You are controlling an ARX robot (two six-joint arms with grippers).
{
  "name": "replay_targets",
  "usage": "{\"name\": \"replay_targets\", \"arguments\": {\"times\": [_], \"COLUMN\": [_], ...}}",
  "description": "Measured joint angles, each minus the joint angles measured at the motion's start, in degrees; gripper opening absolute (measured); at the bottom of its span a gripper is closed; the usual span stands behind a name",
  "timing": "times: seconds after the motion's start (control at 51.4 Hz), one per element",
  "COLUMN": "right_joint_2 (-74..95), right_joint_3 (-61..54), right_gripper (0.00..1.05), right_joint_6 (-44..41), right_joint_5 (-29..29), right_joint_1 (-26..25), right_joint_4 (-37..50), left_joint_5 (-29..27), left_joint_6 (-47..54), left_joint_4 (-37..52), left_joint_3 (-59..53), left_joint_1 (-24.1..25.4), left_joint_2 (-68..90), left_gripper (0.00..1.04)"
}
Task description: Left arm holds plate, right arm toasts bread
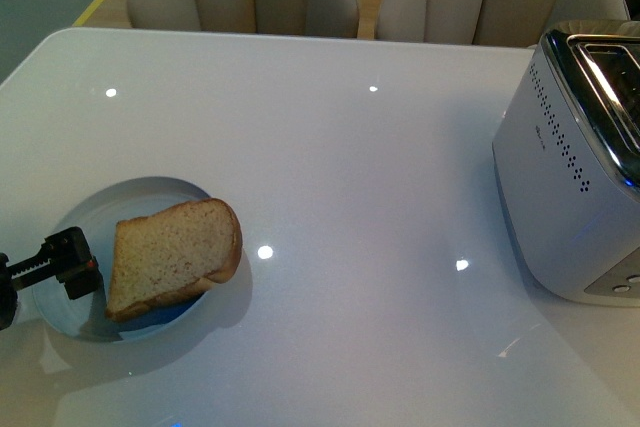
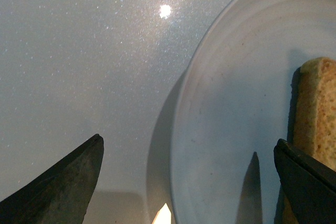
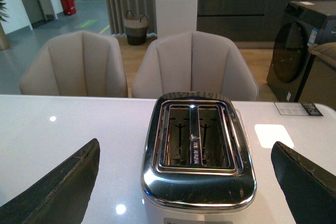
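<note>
Seemingly astride plate [image 2: 236,77]: wide-open left gripper [image 2: 188,141]

Pale-blue round shallow plate [image 1: 75,222]: faint concentric rings. Thick tan bread slice [image 1: 170,252]: speckled crumb, darker brown crust. Glossy white tabletop [image 1: 350,167]: fine sparkle flecks. White boxy toaster [image 1: 560,197]: rows of dark dots on the sides, mirror-chrome top. Black left gripper [image 1: 78,265]: small red mark. Beige padded chairs [image 3: 73,66]: vertical seams.

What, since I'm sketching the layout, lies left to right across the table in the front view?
Left gripper → bread → toaster. The plate is left out, as it overlaps both gripper and bread.
</note>
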Motion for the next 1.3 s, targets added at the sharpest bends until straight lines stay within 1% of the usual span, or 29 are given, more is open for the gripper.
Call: {"name": "replay_targets", "arguments": {"times": [0.448, 0.506, 0.545, 0.603, 0.662, 0.72, 0.876, 0.915, 0.934, 0.993, 1.129, 1.187, 1.304], "right_joint_2": [0.00, 0.00, 0.00, 0.00, 0.00, 0.00, 0.00, 0.00, 0.00, 0.00, 0.00, 0.00, 0.00], "right_joint_3": [0.00, 0.00, 0.00, 0.00, 0.00, 0.00, 0.00, 0.00, 0.00, 0.00, 0.00, 0.00, 0.00], "right_gripper": [0.96, 0.96, 0.96, 0.96, 0.96, 0.96, 0.96, 0.96, 0.96, 0.96, 0.96, 0.96, 0.96], "right_joint_6": [0.00, 0.00, 0.00, 0.00, 0.00, 0.00, 0.00, 0.00, 0.00, 0.00, 0.00, 0.00, 0.00], "right_joint_5": [0.00, 0.00, 0.00, 0.00, 0.00, 0.00, 0.00, 0.00, 0.00, 0.00, 0.00, 0.00, 0.00], "right_joint_1": [0.00, 0.00, 0.00, 0.00, 0.00, 0.00, 0.00, 0.00, 0.00, 0.00, 0.00, 0.00, 0.00], "right_joint_4": [0.00, 0.00, 0.00, 0.00, 0.00, 0.00, 0.00, 0.00, 0.00, 0.00, 0.00, 0.00, 0.00], "left_joint_5": [-0.04, -0.07, -0.07, 0.04, 0.26, 0.61, 1.81, 2.01, 2.08, 2.86, 4.24, 4.98, 6.21], "left_joint_6": [2.03, 2.34, 2.36, 2.34, 2.29, 2.27, 1.86, 1.81, 1.77, 1.20, -0.37, -1.49, -4.31], "left_joint_4": [-2.14, -2.32, -2.47, -2.54, -2.60, -2.60, -2.82, -2.89, -2.89, -3.13, -3.21, -3.21, -2.71], "left_joint_3": [4.39, 4.68, 4.81, 4.96, 5.01, 5.03, 5.01, 5.01, 5.01, 5.01, 5.01, 4.94, 4.50], "left_joint_1": [-0.28, -0.46, -0.55, -0.63, -0.72, -0.79, -0.90, -0.94, -0.94, -0.94, -0.87, -0.74, -0.46], "left_joint_2": [1.44, 1.46, 1.51, 1.57, 1.60, 1.60, 1.60, 1.66, 1.68, 1.81, 1.81, 1.77, 1.68], "left_gripper": [0.97, 0.96, 0.92, 0.82, 0.75, 0.70, 0.49, 0.42, 0.40, 0.26, 0.08, 0.03, 0.03]}}
